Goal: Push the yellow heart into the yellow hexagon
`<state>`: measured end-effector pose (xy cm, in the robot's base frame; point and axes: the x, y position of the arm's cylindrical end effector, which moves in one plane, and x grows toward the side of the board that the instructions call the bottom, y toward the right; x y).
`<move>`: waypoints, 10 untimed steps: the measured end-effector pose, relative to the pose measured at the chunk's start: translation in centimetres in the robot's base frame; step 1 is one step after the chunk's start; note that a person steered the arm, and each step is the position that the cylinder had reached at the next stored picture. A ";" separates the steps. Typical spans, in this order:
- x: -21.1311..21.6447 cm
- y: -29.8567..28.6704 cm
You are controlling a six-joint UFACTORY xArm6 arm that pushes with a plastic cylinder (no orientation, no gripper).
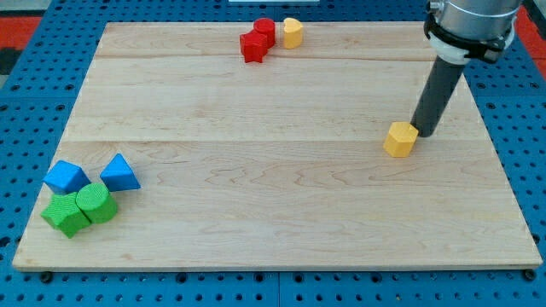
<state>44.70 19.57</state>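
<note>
The yellow hexagon (400,139) lies on the wooden board at the view's right, about mid-height. My tip (424,134) stands right beside it on its right side, touching or nearly touching it. The yellow heart (293,32) sits near the view's top edge, a little right of centre, far up and left of my tip. It stands just right of a red cylinder (264,31).
A red star-like block (253,47) sits against the red cylinder at the top. At the view's bottom left are a blue block (66,177), a blue triangle (119,173), a green cylinder (95,203) and a green block (65,214). Blue pegboard surrounds the board.
</note>
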 end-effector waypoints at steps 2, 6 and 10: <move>5.4 -4.3; -4.6 -5.4; -13.5 -6.9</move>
<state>31.22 12.62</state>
